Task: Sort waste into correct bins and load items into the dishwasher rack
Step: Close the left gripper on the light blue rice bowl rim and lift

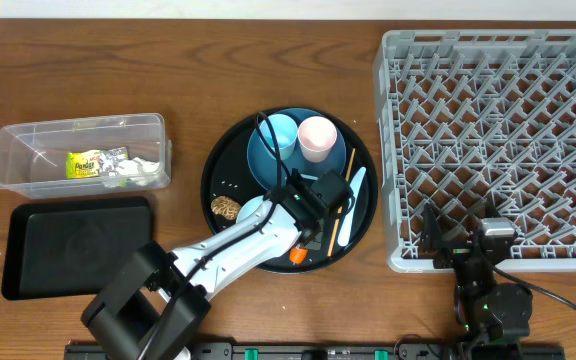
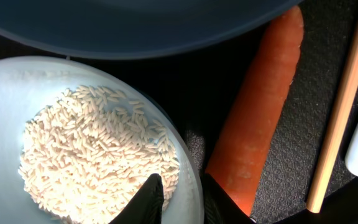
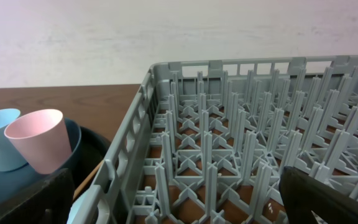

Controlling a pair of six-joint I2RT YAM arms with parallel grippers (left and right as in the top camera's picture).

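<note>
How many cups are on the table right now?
2. The light-blue cup and the pale-pink cup stand side by side on the dark-blue plate in the round black tray. None looks hidden.

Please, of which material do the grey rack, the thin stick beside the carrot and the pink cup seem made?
The grey rack looks like moulded matte plastic: uniform colour, lattice and pegs. The thin stick is probably bare wood or bamboo: pale tan, dull. The pink cup seems matte plastic, perhaps ceramic: even colour, no shine.
</note>
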